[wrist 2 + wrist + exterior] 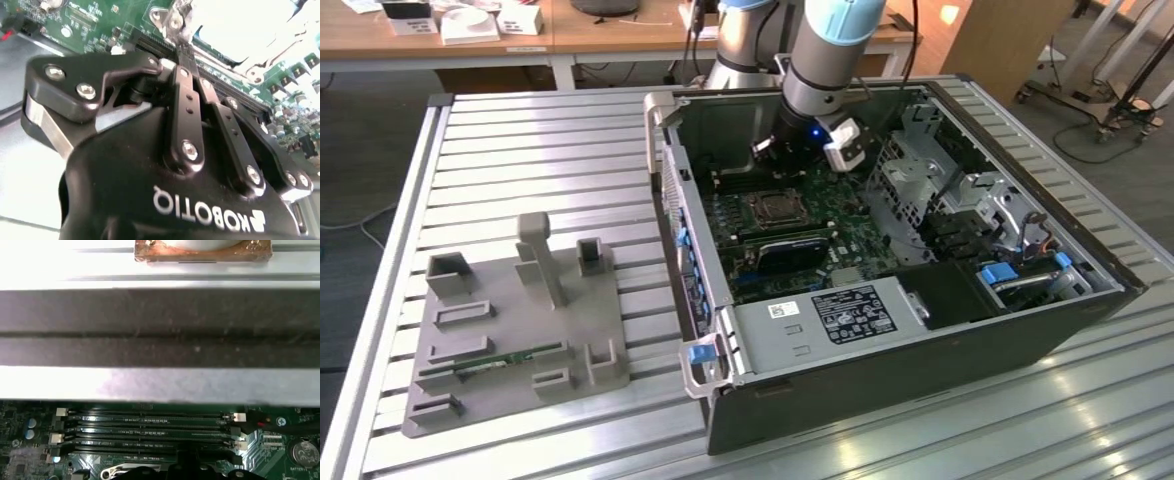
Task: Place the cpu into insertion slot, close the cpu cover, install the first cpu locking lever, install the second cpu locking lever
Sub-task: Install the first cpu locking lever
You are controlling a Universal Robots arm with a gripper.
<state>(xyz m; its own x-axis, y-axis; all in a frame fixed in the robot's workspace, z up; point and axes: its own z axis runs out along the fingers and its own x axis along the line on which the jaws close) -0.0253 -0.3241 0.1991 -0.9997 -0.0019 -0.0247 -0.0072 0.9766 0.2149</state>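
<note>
Second wrist view showed the tool (pixel 181 54) clenched, tips together at the edge of the insertion slot (pixel 256 72), probably to press down there; the cpu cover (pixel 165 17) lay flat over that slot, the cpu (pixel 240 22) glaring bright within its window.

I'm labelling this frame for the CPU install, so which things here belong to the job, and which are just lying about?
Job:
insertion slot
gripper, close to it

Lying about:
grey fixture tray
green memory stick on that tray
long black memory slots
coin battery
</note>
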